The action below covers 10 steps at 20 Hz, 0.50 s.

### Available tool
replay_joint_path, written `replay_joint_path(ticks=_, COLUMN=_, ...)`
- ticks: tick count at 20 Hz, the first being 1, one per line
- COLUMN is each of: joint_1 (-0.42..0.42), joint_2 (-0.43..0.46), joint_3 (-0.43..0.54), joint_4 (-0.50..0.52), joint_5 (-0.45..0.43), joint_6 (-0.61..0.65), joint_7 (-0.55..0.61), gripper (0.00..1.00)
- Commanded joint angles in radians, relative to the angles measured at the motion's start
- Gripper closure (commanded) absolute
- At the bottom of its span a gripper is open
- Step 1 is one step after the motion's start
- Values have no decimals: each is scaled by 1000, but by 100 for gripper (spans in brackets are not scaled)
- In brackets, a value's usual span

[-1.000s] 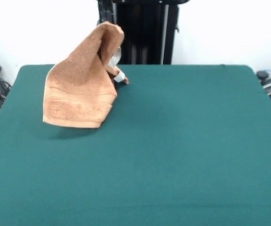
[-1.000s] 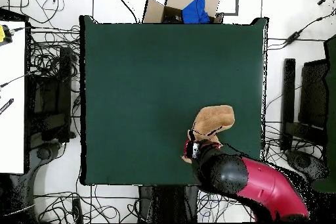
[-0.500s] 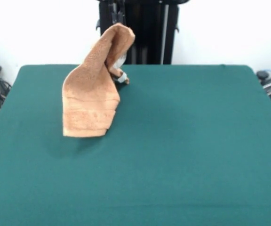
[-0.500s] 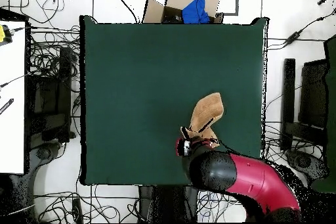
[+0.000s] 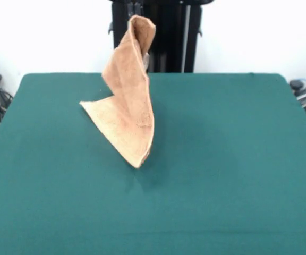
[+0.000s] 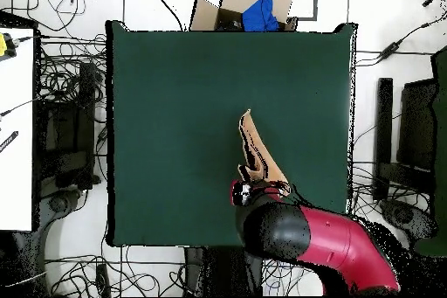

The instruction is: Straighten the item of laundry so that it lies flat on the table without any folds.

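The orange-tan towel [image 5: 129,111] hangs in the air over the dark green table [image 5: 238,159], gathered at its top near the pedestal. It is twisted edge-on, with one corner pointing left and its lowest corner just above or touching the felt. My gripper is hidden behind the towel's top in the front view. In the overhead view my gripper [image 6: 248,192] sits at the end of the red and black arm [image 6: 306,235] near the table's [image 6: 166,93] bottom edge. It holds the towel [image 6: 255,155], which shows as a narrow strip reaching toward the table's middle.
The black pedestal [image 5: 163,37] stands behind the table's far edge. In the overhead view a cardboard box with a blue thing [image 6: 249,8] lies beyond the top edge. Cables and dark equipment [image 6: 70,128] lie round the table, with a white desk [image 6: 16,128] at the left.
The gripper has moved left in the overhead view, carrying the towel. The towel has swung toward the table's middle and twisted from a broad hanging face into a narrow edge-on strip.
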Motion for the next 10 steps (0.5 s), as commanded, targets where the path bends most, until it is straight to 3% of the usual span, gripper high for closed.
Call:
replay_joint_path(ticks=1, joint_1=81, joint_2=-11, joint_3=19, joint_4=52, joint_5=33, joint_6=69, joint_7=115, gripper=100)
replay_joint_path(ticks=10, joint_1=207, joint_2=120, joint_3=-39, joint_4=-55, joint_5=9, joint_6=9, joint_7=227, gripper=100)
